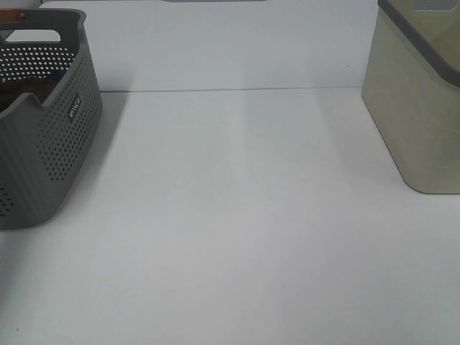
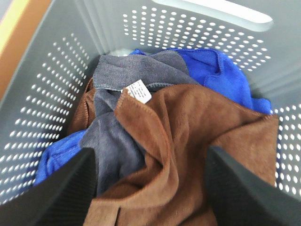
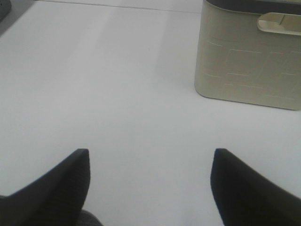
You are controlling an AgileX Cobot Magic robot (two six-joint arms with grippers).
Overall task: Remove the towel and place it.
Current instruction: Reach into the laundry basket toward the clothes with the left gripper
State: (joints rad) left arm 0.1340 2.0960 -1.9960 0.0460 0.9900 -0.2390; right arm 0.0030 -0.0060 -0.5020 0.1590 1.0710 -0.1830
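Two released claws, left claw (image 2: 150,150) straddling towel (image 2: 188,127) in grey basket (image 2: 51,94), wrist view only, right claw (image 3: 150,150) over table (image 3: 117,84).

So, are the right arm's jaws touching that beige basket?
Apart. The right wrist view shows bare white table between the open jaws and the beige basket.
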